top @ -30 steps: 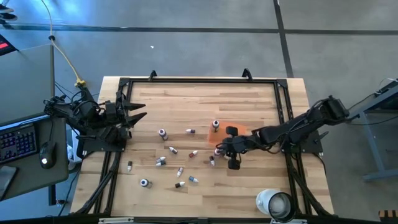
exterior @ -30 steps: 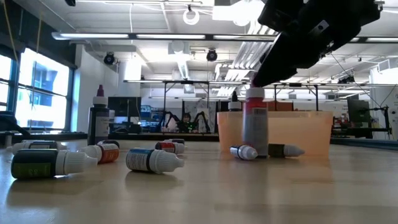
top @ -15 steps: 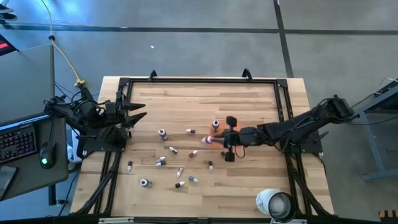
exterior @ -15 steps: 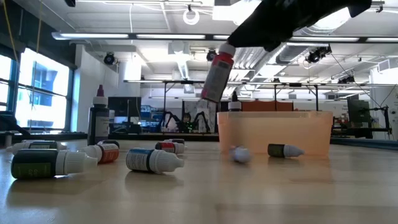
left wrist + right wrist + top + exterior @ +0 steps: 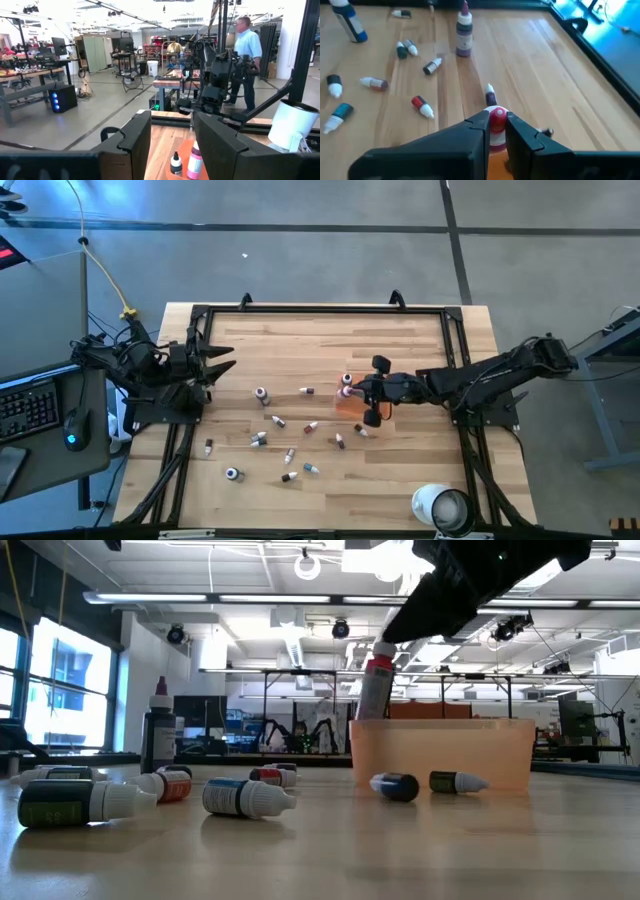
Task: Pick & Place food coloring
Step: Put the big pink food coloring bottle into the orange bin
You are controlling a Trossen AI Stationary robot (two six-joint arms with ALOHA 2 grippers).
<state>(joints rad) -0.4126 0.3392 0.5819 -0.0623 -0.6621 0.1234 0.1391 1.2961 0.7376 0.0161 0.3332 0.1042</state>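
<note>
Right gripper (image 5: 496,126) — red-capped bottle (image 5: 496,120) clamped

Wooden table (image 5: 300,340) (scattered bottles (image 5: 280,422), tray (image 5: 500,750))

tray (image 5: 352,402) right of table centre, right gripper (image 5: 362,392) over it gripping a bottle (image 5: 376,688), loose bottles (image 5: 282,423) scattered to its left, white container at near-right corner, left gripper (image 5: 222,360) parked far left
</note>
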